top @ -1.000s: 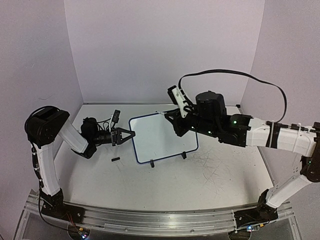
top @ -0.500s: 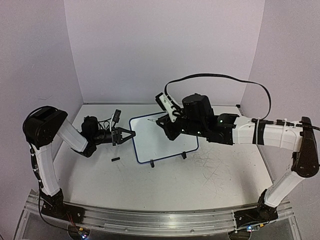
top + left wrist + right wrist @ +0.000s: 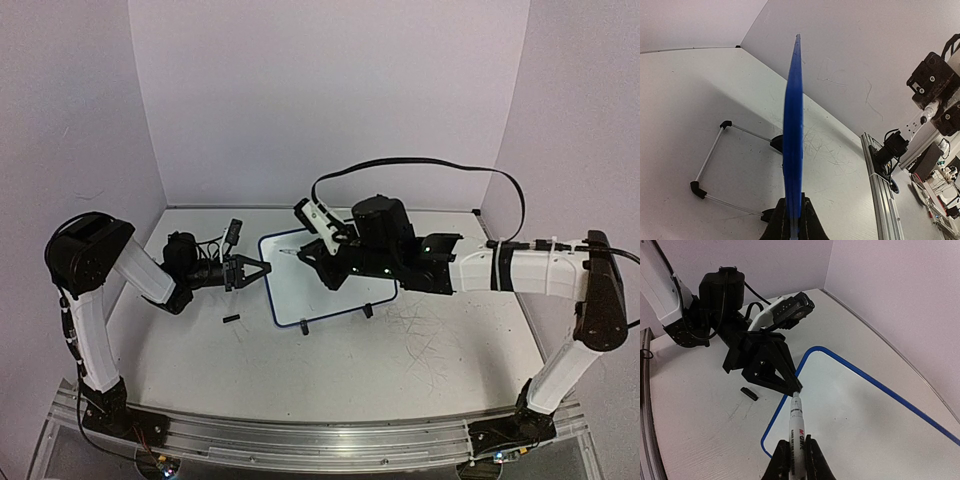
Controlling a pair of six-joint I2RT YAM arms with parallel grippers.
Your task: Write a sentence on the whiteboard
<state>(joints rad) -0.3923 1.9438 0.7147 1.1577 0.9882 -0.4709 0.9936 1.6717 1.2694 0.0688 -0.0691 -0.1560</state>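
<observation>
The whiteboard [image 3: 305, 292] is blank; the left hand [image 3: 256, 270] clamps its left edge, and the right hand [image 3: 792, 456] grips a marker [image 3: 796, 422] at its far-left corner.

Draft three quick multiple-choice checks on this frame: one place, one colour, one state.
1. Relative to the whiteboard, the small black piece lies:
A on it
B on the table, left of it
C behind it

2. Whiteboard rim colour:
A blue
B red
C green

3. The right gripper is:
A open
B shut on nothing
C shut on the marker

Key:
1. B, the piece sits on the table off the board's left edge.
2. A, the left wrist view shows a blue edge.
3. C, the fingers clamp the marker barrel.
</observation>
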